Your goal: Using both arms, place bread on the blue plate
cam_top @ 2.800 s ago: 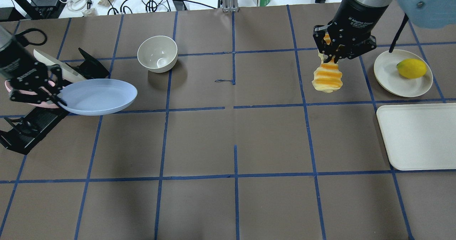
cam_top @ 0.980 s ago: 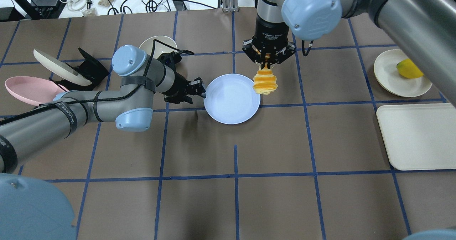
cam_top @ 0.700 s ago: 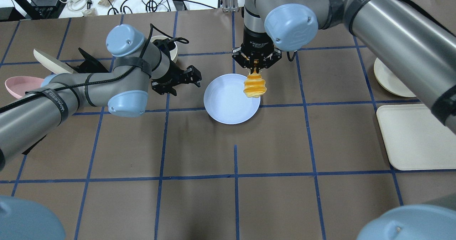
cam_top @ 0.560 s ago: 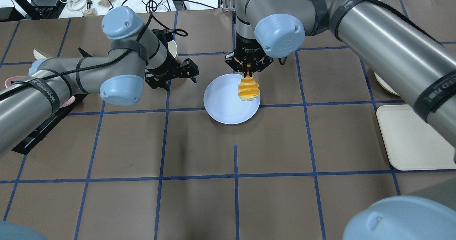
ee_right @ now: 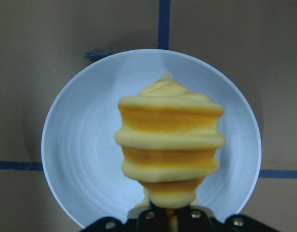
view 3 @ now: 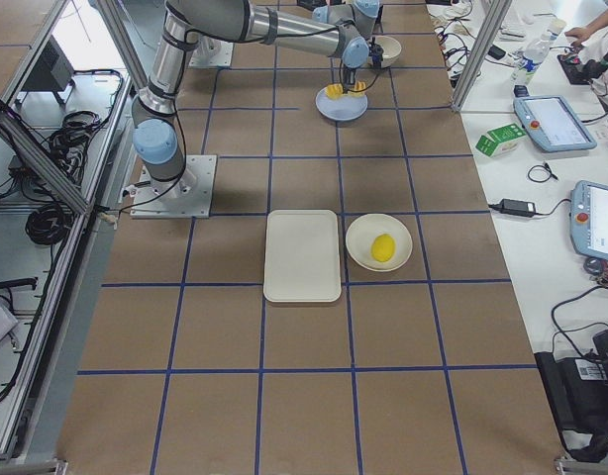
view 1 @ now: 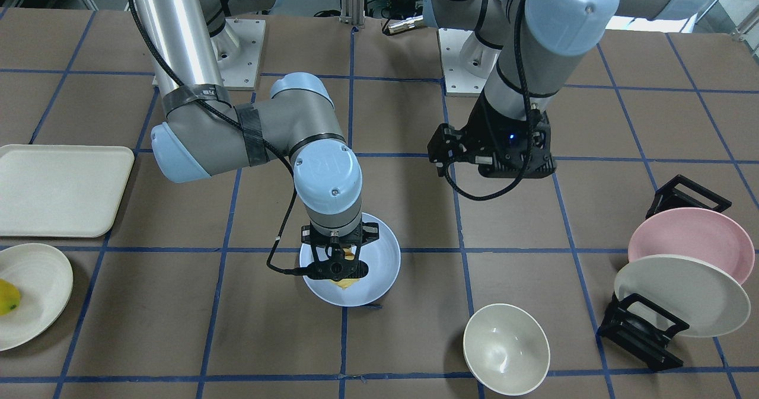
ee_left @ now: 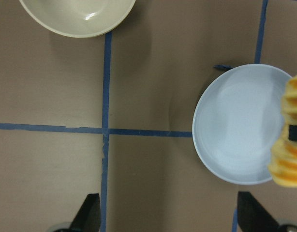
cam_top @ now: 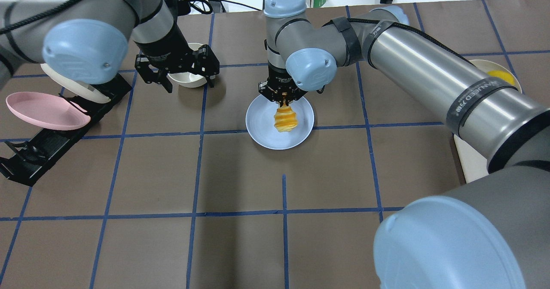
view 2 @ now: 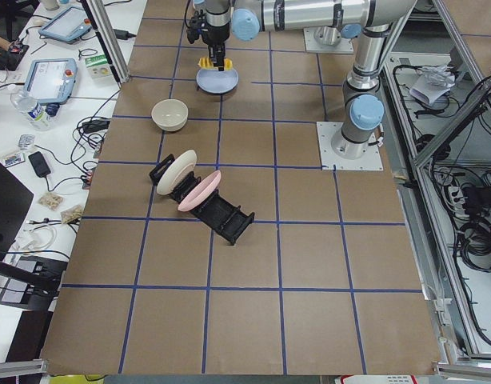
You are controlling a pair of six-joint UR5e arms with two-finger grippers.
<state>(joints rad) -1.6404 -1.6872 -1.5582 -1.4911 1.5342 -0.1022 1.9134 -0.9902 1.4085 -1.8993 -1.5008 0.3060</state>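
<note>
The blue plate [cam_top: 261, 123] lies flat on the table near the middle. My right gripper [cam_top: 282, 98] is shut on one end of the bread [cam_top: 285, 120], which hangs down over the plate's centre. I cannot tell whether its lower end touches the plate. In the right wrist view the bread [ee_right: 170, 145] fills the middle, with the plate [ee_right: 76, 145] behind it. My left gripper [cam_top: 188, 82] is open and empty, high over the table, short of the cream bowl, well left of the plate. The left wrist view shows the plate [ee_left: 230, 125] and the bread [ee_left: 288, 154] at the right edge.
A cream bowl [cam_top: 191, 79] sits beyond my left gripper. A black rack [cam_top: 47, 141] at the far left holds a pink plate [cam_top: 41, 111] and a cream plate [view 1: 682, 295]. A white tray [view 1: 59, 188] and a small plate [view 1: 35, 295] with a yellow fruit [view 1: 6, 299] lie on the right side.
My left gripper set the blue plate down at the middle, let go and drew back left to short of the bowl. My right gripper carried the bread left to over the plate's centre.
</note>
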